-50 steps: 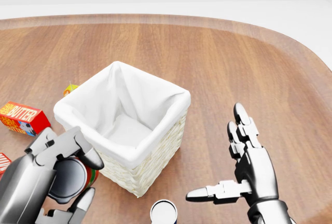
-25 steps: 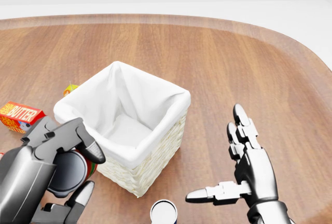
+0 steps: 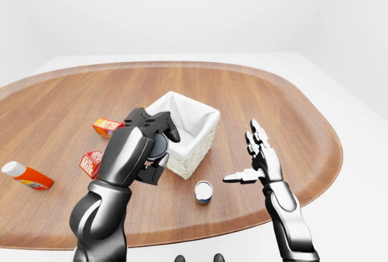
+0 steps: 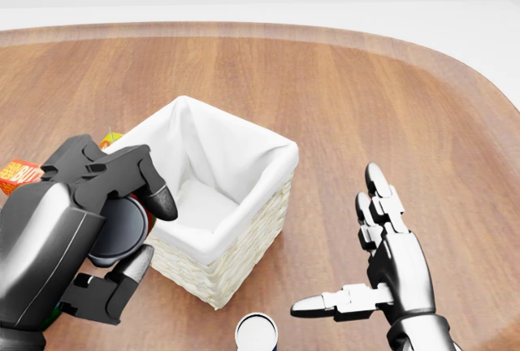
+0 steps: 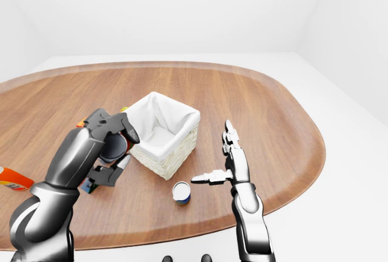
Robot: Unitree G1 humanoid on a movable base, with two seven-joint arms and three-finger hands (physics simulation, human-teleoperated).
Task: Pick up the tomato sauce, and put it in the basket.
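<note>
My left hand (image 4: 146, 233) is shut on the tomato sauce can (image 4: 120, 231). The can's dark round end faces the head view and my fingers hide most of its label. The hand holds it off the table, against the left side of the basket (image 4: 244, 136) at about rim height. The basket is a pale woven square with a white cloth liner; nothing shows inside it. My right hand (image 4: 341, 241) is open and empty, fingers spread, to the right of the basket and apart from it.
A second can (image 4: 256, 333) stands below the basket. A butter box (image 3: 106, 127), a red box (image 3: 91, 163) and a lying ketchup bottle (image 3: 27, 177) are on the left of the oval wooden table (image 4: 366, 99).
My left hand has lifted the can up and slightly right, from table level to the basket's left rim. The right hand and the camera have not moved.
</note>
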